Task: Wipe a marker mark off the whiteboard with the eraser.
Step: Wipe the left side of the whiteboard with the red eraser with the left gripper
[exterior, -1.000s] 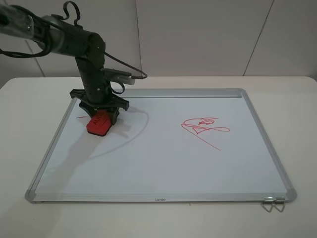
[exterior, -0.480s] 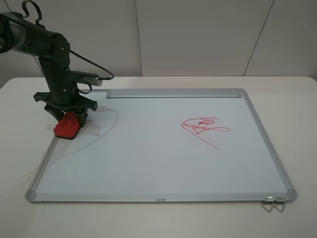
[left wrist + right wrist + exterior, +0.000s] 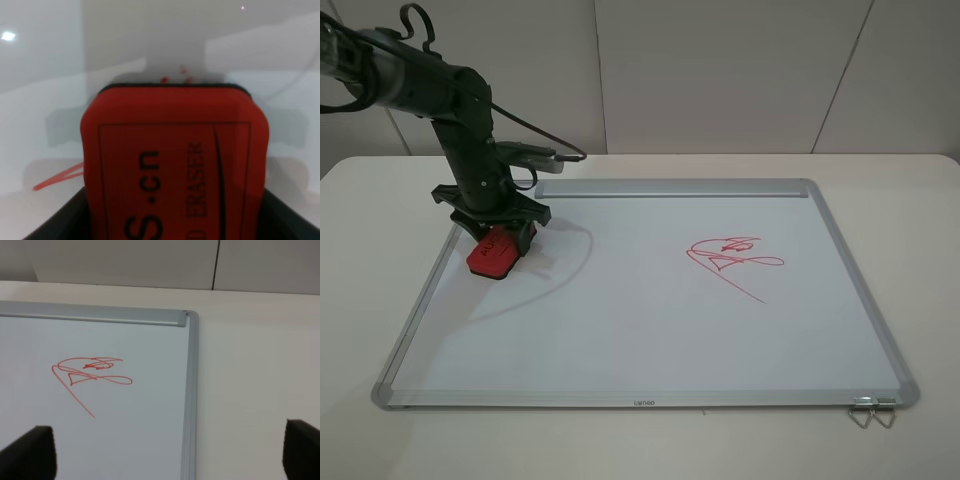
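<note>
Marker mark (image 3: 57,178): I see only a short red stroke of it in the left wrist view, lying on the white surface just beside one long side of the eraser (image 3: 492,254). A few small red flecks sit just past the eraser's felt end. From the high camera I cannot make out this mark.

Eraser: a red block with black lettering on top and a black felt edge. It is tilted, with its low end down on the whiteboard (image 3: 650,320). It sits near the board's far left corner, close to the left frame rail. I cannot tell how much of the felt is in contact.

Left tool (image 3: 498,232): closed on the eraser, one black finger on each long side, pointing down from a dark arm with a looped cable.

Whiteboard: lies flat on the white desk (image 3: 920,200), with its silver tray bar (image 3: 670,188) along the far edge and a small logo (image 3: 642,402) on the near rail. A red looped scribble with a diagonal tail (image 3: 732,258) is right of centre, well apart from the eraser. A wire clip (image 3: 872,410) sits at the near right corner.

Right tool (image 3: 167,452): open, its two dark fingertips spread wide, raised off the board, facing its far right corner and holding nothing
</note>
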Tool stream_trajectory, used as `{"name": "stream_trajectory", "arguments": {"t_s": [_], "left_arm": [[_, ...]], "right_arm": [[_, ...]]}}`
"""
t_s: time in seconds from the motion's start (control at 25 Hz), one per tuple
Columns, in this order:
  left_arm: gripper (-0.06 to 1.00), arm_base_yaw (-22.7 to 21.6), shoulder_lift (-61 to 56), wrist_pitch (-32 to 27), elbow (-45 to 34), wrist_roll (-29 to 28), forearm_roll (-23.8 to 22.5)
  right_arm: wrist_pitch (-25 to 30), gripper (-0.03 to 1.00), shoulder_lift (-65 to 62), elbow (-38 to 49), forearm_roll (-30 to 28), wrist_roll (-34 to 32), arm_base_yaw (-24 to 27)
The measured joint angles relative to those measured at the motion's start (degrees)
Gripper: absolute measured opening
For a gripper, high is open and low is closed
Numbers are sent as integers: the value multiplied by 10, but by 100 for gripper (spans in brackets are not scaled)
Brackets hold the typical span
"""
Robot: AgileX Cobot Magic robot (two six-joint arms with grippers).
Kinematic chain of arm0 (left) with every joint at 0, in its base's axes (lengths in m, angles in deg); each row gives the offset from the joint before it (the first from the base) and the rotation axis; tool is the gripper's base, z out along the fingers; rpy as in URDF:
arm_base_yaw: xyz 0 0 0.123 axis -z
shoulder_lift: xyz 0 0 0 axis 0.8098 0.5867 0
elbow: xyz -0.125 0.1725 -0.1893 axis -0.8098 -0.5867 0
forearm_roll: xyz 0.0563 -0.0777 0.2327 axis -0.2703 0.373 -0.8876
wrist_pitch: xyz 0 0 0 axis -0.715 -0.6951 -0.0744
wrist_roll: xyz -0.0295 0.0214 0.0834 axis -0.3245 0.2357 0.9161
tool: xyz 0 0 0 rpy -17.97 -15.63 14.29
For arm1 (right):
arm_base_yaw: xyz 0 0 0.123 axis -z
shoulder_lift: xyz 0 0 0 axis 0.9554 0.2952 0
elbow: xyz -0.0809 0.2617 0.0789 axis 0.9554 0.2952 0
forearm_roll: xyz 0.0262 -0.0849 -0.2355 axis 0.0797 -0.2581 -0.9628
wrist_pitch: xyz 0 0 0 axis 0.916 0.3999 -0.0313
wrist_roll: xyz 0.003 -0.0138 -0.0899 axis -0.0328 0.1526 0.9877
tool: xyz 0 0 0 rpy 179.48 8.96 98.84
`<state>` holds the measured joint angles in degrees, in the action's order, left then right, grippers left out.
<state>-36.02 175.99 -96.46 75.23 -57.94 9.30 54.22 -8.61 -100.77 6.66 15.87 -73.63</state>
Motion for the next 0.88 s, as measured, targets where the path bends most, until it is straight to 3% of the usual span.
{"name": "stream_trajectory", "arguments": {"t_s": [0.24, 0.48, 0.88], "left_arm": [[57, 49, 21, -12, 42, 23, 26], [57, 51, 24, -13, 51, 25, 28], [57, -39, 25, 13, 53, 29, -15]], "right_arm": [[0, 83, 0, 0, 0, 0, 0], [0, 83, 0, 0, 0, 0, 0], [0, 83, 0, 0, 0, 0, 0]]}}
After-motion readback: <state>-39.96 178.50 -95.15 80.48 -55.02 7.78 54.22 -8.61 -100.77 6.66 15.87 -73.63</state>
